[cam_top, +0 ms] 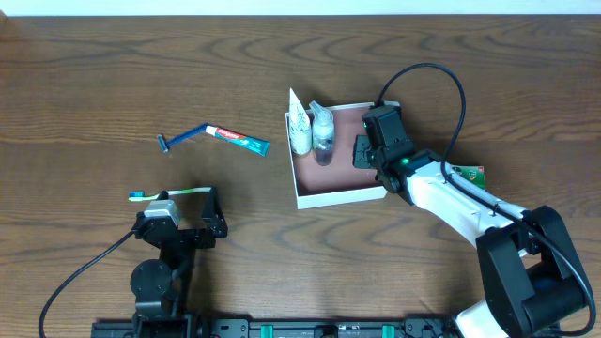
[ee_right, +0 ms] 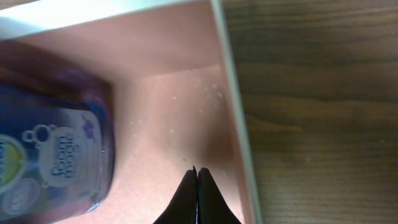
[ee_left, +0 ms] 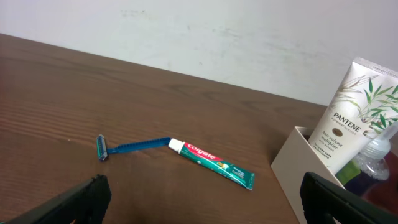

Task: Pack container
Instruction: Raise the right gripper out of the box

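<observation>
**Inside the container (cam_top: 336,183): bump danger**

Low inside the container, close to its right wall, the right gripper (cam_top: 362,152) is pinched shut on nothing. If it swings sideways, it could knock the bottle (cam_top: 322,141) or shove the container. Well left of the container, the left gripper (cam_top: 212,214) is wide open, empty.
</observation>
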Robot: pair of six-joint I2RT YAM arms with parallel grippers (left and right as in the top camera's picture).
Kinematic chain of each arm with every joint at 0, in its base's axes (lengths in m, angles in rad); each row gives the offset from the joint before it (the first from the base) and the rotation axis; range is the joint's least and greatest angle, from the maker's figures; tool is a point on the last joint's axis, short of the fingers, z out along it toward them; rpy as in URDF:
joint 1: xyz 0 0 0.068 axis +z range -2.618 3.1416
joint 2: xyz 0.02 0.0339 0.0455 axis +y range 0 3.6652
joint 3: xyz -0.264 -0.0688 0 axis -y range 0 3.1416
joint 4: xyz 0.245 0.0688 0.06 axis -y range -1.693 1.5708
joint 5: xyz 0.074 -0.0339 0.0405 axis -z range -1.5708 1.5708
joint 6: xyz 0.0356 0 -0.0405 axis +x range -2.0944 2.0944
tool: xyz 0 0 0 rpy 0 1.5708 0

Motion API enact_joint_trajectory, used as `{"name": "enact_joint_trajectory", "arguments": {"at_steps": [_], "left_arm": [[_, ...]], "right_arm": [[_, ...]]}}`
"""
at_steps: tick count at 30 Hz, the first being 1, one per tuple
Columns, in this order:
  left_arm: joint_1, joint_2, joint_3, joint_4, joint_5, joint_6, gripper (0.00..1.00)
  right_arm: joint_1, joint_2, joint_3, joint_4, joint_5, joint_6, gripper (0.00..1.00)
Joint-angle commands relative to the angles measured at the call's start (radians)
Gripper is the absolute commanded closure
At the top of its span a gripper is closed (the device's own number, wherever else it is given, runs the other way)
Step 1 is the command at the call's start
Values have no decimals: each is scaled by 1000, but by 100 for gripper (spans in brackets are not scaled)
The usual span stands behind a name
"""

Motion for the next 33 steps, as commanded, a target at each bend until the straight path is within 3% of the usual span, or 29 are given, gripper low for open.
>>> {"name": "enact_joint_trajectory", "arguments": {"at_steps": [1, 9, 13, 17, 22, 33], "left_arm": [[4, 0, -25, -21, 14, 13, 2], [4, 0, -25, -21, 14, 13, 2], [4, 0, -25, -21, 14, 13, 2], [4, 0, -25, -21, 14, 13, 2], [4, 0, -25, -21, 14, 13, 2], [4, 0, -25, -21, 14, 13, 2]], "right_arm": [[-5, -5, -3, -4, 41, 36, 99], [-5, -5, -3, -2, 2, 35, 99], [-5, -5, -3, 50, -32, -87, 99], [-10, -24, -2, 93, -37, -110, 93], [-26, -97, 20, 71, -79, -145, 73], [-42, -300, 23, -74, -117, -238, 71]]}}
